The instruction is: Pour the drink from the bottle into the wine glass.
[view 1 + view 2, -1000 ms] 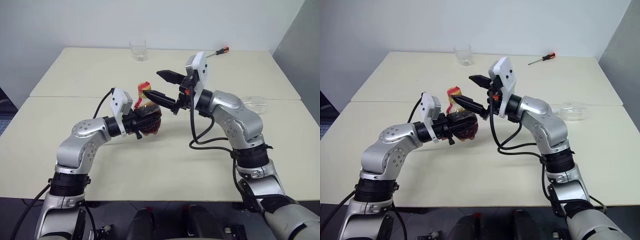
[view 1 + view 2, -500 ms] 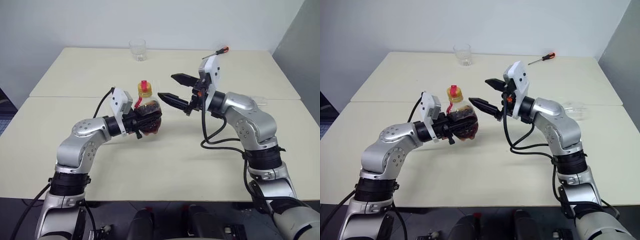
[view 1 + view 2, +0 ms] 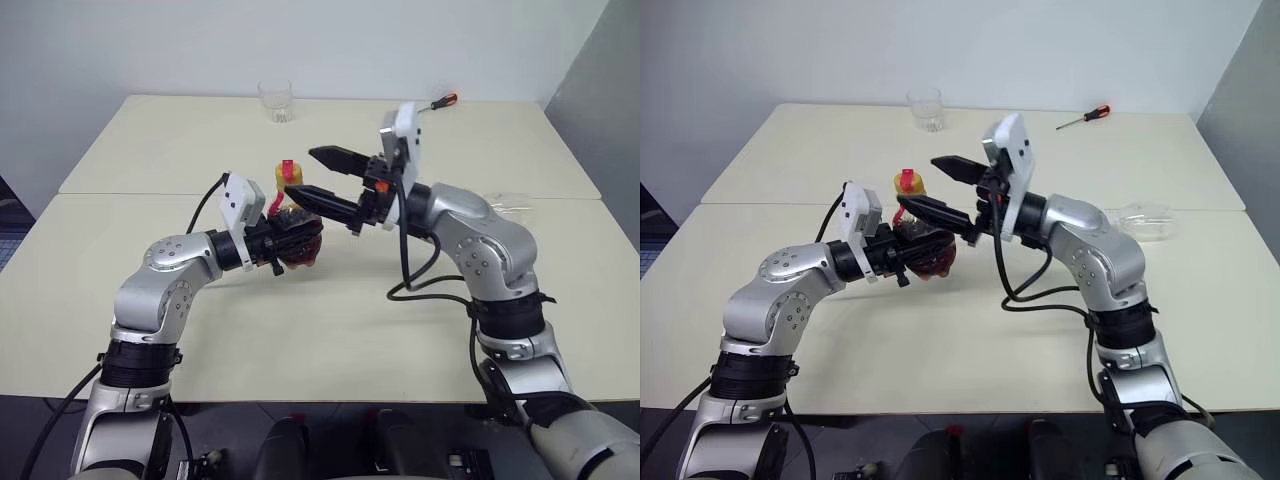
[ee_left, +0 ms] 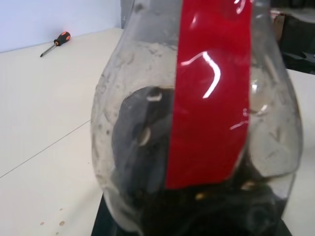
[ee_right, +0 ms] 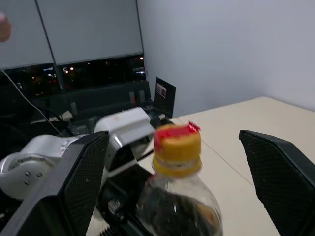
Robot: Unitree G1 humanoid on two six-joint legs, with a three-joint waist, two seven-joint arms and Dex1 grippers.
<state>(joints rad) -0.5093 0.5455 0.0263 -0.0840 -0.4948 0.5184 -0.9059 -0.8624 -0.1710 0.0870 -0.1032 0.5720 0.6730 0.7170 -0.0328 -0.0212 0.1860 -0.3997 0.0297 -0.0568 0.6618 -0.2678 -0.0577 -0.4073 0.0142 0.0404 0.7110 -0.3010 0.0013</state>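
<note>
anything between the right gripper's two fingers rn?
Yes: in the right wrist view the bottle's yellow cap sits in the gap of the open right gripper, touching neither finger. The left gripper holds the bottle.

Bottle (image 4: 147, 123) clear glossy plastic; table (image 3: 330, 330) matt.

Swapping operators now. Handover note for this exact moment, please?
Left gripper: shut on the bottle, held upright above the table.
Right gripper: jaws wide open on either side of the yellow cap, not touching it.
Wine glass: lying on its side at the table's right, behind the right arm.
Done: bottle picked up.
Left: take the cap off, stand the glass upright, pour the drink. The tumbler and the screwdriver at the far edge are not part of the job.
</note>
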